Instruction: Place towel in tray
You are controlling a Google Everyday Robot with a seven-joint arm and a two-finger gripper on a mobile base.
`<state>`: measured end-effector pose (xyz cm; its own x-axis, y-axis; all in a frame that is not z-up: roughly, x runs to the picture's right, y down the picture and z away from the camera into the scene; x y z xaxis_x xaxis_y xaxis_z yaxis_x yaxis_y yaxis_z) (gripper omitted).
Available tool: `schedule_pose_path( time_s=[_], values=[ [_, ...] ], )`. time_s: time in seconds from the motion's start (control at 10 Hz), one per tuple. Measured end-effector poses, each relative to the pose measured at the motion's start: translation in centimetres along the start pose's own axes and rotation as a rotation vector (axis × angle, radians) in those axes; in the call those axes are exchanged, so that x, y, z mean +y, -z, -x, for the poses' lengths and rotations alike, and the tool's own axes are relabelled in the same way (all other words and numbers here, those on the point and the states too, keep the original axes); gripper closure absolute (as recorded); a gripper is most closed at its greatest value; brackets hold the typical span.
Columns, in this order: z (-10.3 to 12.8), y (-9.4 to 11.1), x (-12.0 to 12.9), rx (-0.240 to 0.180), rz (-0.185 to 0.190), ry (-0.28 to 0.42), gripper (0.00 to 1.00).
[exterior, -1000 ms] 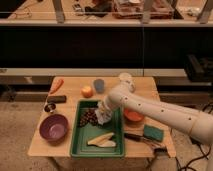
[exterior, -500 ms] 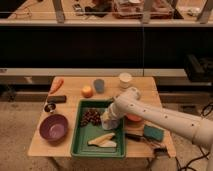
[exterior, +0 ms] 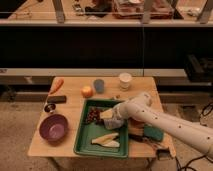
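Observation:
The green tray (exterior: 82,145) lies at the front middle of the wooden table. My gripper (exterior: 108,118) is low over the tray's far right part, at the end of the white arm that reaches in from the right. It is open over the towel (exterior: 114,122), a bunched pale blue-grey cloth that lies just under the fingertips on the tray floor. Inside the tray there is also a dark red cluster (exterior: 92,116) and pale yellow wedges (exterior: 107,140).
A purple bowl (exterior: 53,128) sits left of the tray, with a small tin (exterior: 49,107), a dark bar (exterior: 56,99) and a carrot (exterior: 56,85) behind it. An orange fruit (exterior: 87,91), grey cup (exterior: 99,86) and white cup (exterior: 125,81) stand at the back. A teal sponge (exterior: 152,133) lies at the right.
The arm has sunk lower and shifted slightly right, bringing the gripper down into the tray's far right part.

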<state>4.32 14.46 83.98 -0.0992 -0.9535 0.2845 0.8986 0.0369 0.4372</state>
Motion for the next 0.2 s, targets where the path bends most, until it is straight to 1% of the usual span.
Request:
schedule_pose_path(
  time_s=[0.1,0.2],
  values=[
    [-0.08,0.01,-0.25,-0.002,-0.002,0.003,0.20],
    [-0.39,0.68,-0.49,-0.001,-0.002,0.002,0.20]
  ],
)
